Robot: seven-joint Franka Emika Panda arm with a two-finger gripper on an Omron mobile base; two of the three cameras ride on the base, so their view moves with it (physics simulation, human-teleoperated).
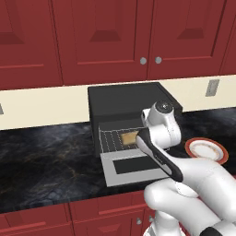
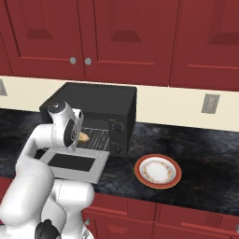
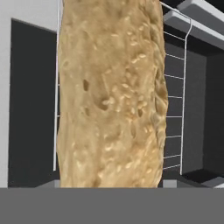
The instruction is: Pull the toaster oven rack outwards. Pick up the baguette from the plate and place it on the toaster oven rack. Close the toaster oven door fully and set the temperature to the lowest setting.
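- Baguette (image 3: 111,94) lies close ahead of the tool, over the pulled-out rack (image 3: 175,92), long axis across the tool's line of sight.
- Tool's grip cannot be told.
- Plate (image 2: 158,171) bare on the tabletop.

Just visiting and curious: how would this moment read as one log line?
stage: bread to oven | bread: over the pulled-out rack | oven door: down, open | plate: no bread on it
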